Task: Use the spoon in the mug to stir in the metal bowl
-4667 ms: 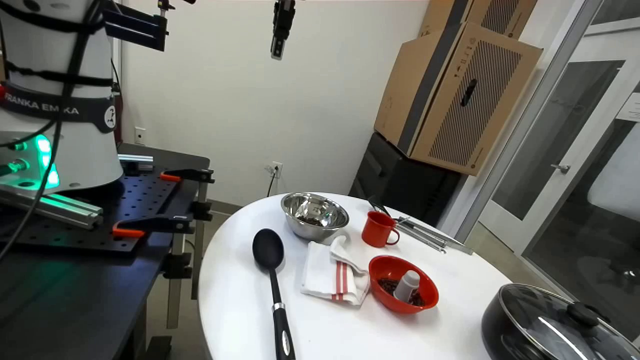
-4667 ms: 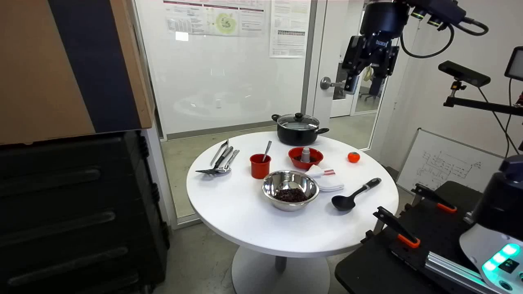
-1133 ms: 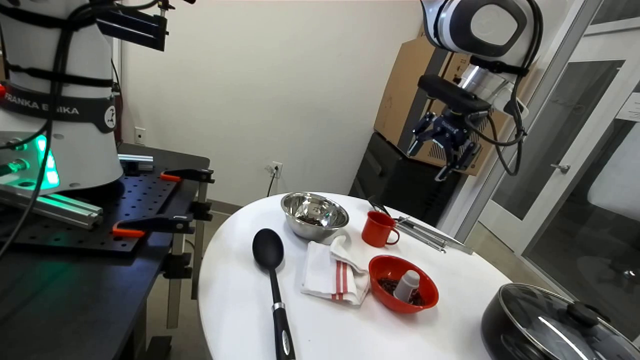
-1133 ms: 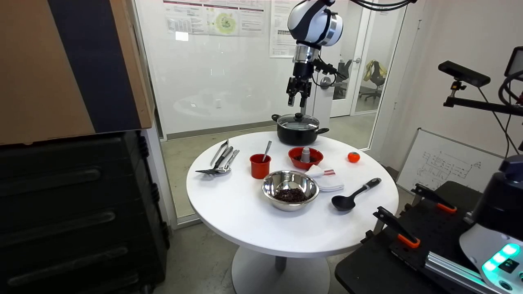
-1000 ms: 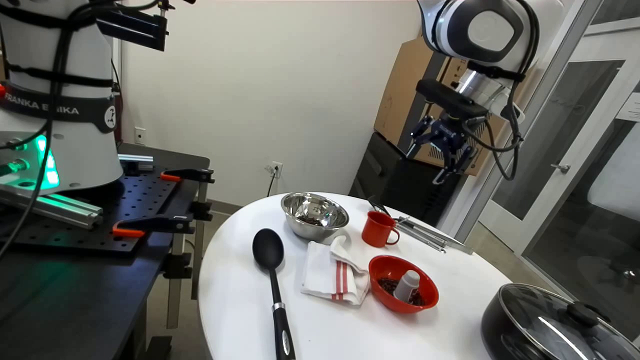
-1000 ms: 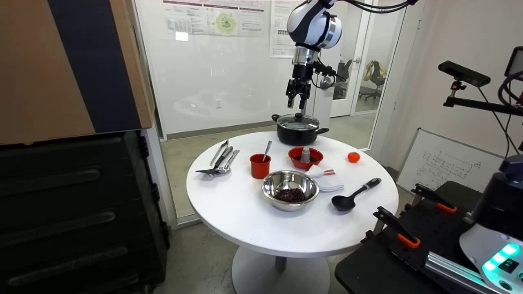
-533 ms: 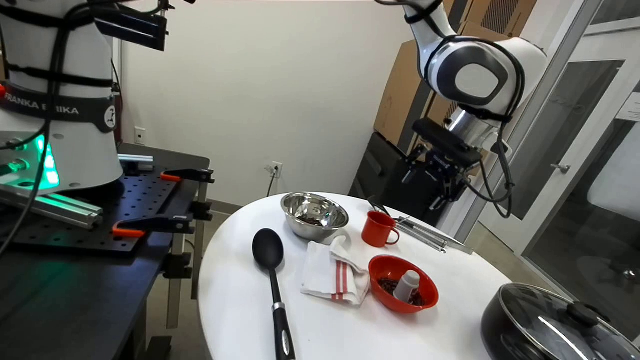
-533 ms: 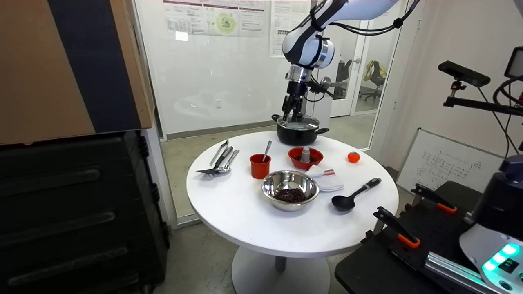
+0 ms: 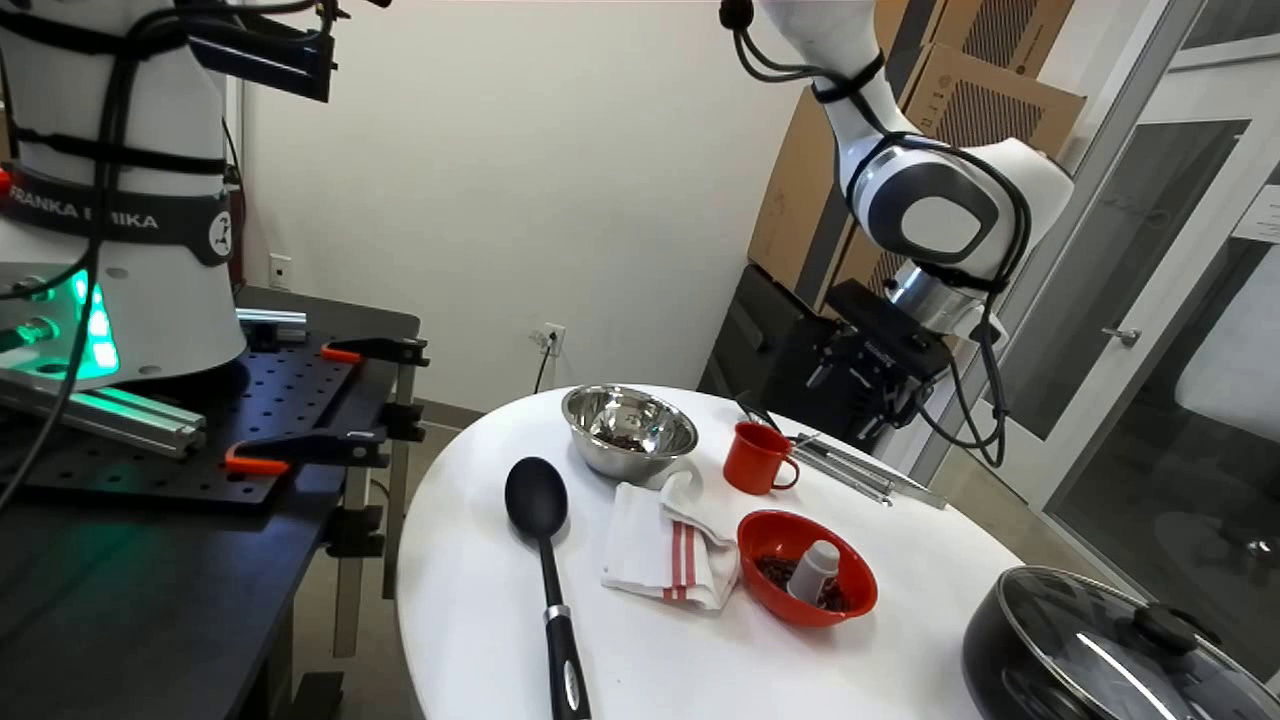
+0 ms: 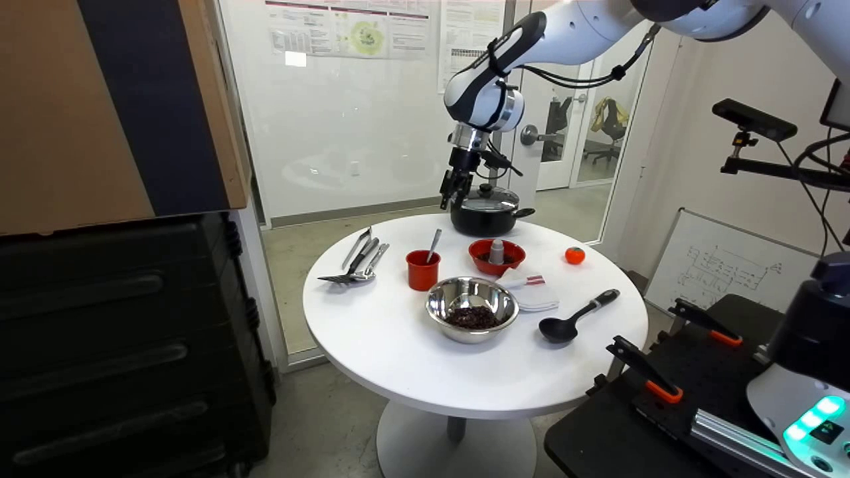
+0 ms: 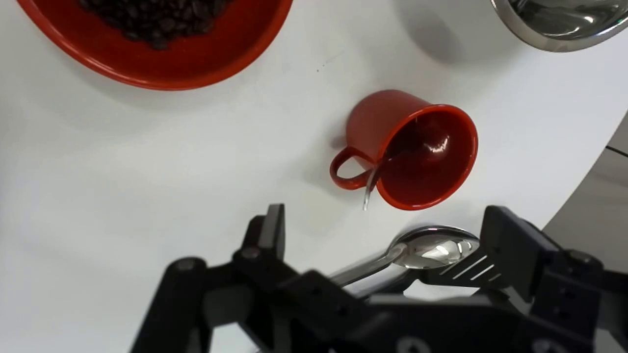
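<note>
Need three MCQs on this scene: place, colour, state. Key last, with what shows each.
1. Relative to the mug, the small spoon is:
A) beside it
B) inside it, handle out
C) under it

2. The folded towel is striped:
A) blue
B) green
C) red

3. The gripper is:
A) open, holding nothing
B) shut on the small spoon
C) shut on the mug

1 B: its handle rises past the rim in an exterior view.
2 C: red bands cross white cloth in both exterior views.
3 A: jaws apart, nothing gripped, in the wrist view.
</note>
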`<control>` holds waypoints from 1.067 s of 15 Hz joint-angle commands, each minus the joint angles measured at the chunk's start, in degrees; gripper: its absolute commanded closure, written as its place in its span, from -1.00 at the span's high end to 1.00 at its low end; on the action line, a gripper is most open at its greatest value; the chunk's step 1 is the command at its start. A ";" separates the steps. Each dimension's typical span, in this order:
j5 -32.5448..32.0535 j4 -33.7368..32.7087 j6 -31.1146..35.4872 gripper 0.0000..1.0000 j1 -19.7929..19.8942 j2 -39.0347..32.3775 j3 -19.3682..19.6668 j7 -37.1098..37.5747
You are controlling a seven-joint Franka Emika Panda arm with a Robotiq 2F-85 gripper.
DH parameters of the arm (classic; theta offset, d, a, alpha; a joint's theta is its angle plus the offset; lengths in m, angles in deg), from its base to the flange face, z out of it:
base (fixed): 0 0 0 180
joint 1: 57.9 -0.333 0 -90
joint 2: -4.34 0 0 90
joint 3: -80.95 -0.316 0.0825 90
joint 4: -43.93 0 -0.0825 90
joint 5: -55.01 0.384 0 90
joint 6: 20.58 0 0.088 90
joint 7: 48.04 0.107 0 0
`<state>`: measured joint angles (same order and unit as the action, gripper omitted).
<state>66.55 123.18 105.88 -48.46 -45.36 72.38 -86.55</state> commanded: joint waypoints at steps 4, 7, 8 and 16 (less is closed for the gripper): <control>-0.67 -9.36 -0.68 1.00 -1.09 -7.13 -0.35 4.11; -1.02 -10.50 -0.62 1.00 -1.68 -8.22 -0.23 6.52; -1.18 -10.65 -0.68 1.00 -1.83 -8.37 -0.18 7.14; -2.21 -10.31 -1.36 1.00 -2.43 -8.25 -0.08 9.58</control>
<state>65.95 114.44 105.81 -50.50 -52.90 72.08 -79.09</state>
